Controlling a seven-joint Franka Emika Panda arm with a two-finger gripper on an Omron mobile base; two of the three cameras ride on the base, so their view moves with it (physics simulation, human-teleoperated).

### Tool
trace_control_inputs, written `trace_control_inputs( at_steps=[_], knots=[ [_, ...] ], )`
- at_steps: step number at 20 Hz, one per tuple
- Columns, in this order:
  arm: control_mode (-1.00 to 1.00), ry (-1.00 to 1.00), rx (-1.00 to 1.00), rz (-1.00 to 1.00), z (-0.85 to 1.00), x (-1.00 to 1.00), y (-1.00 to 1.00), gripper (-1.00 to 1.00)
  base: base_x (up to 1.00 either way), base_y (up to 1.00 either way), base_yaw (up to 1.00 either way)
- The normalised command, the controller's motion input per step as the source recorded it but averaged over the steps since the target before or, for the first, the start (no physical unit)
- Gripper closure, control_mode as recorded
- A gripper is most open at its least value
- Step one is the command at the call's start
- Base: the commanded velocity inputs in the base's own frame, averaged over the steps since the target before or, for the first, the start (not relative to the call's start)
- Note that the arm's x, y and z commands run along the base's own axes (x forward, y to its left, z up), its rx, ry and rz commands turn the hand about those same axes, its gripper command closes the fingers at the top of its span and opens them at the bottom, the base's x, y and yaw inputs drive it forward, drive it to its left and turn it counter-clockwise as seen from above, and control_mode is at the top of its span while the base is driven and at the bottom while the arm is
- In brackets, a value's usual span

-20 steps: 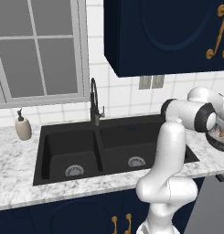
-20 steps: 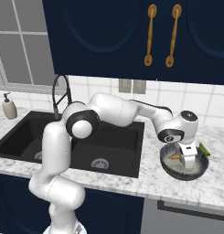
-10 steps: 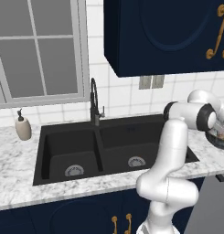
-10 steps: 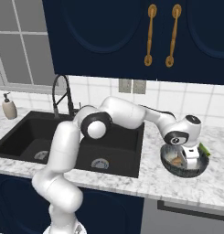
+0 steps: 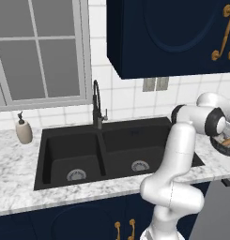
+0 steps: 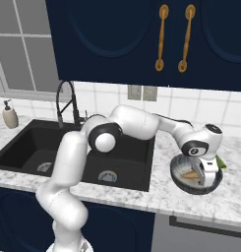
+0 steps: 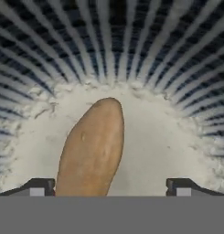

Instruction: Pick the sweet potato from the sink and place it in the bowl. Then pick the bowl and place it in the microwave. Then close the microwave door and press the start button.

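Note:
The sweet potato (image 7: 90,151) lies loose on the pale floor of the bowl (image 7: 154,132), an orange-brown root with its tip pointing away from the hand. My gripper (image 7: 111,186) hangs just above it, open, one fingertip on each side and neither touching it. From the right base view, the gripper (image 6: 208,170) reaches down into the dark-walled bowl (image 6: 181,186) on the counter right of the sink (image 6: 23,147), with the sweet potato (image 6: 191,174) inside. The bowl (image 5: 224,147) sits at the far right edge of the left base view. The microwave and its door are out of view.
The black double sink (image 5: 102,140) has a tall dark faucet (image 5: 96,103) behind it and a soap bottle (image 5: 24,131) to its left. Something small and green (image 6: 220,162) lies against the bowl's far side. Navy cabinets hang overhead.
The hand sank lower into the bowl with the jaws still open, toward the sweet potato, which still rests on the bowl's floor.

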Motion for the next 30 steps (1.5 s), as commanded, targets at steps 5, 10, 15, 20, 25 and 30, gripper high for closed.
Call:
trace_control_inputs(
  at_steps=[5,10,15,20,25,30],
  knots=[
    [-1.0,-0.07,0.01,-0.01,0.52,-0.78,0.0,-1.0,0.0,0.0,0.0],
    [-1.0,-0.05,0.0,-0.01,0.55,-0.42,0.0,-1.0,0.0,0.0,0.0],
    [-1.0,0.0,0.02,0.0,0.02,-0.16,0.0,-1.0,0.0,0.0,0.0],
    [-1.0,0.0,0.02,-0.01,-0.17,0.0,0.0,-1.0,0.0,0.0,0.0],
    [-1.0,0.0,0.0,-0.02,-0.18,0.0,0.0,-1.0,0.0,0.0,0.0],
    [-1.0,0.0,0.0,-0.02,-0.11,0.0,0.0,-1.0,0.0,0.0,0.0]
  ],
)
